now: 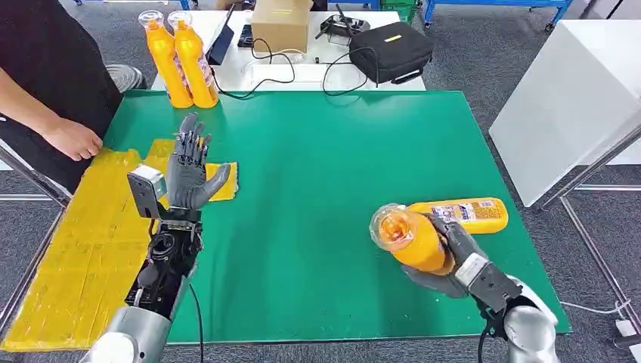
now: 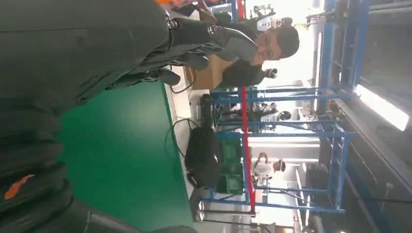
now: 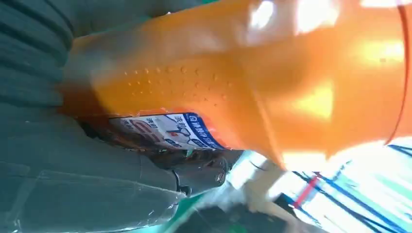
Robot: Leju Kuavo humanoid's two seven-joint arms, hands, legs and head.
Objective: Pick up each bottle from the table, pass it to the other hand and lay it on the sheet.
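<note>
The head view looks down from high over the green matted surface; both wrist views sit close behind their hands, the left sharing that surface.

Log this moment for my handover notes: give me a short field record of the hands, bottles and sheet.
right robot hand: grips an orange bottle, lifted off the green table
left robot hand: holds nothing, fingers apart, raised near the yellow sheet
lying bottle: on its side on the table, behind the right robot hand
standing bottles: two, upright, at the table's far left edge
person's hand: by the sheet's far end
</note>
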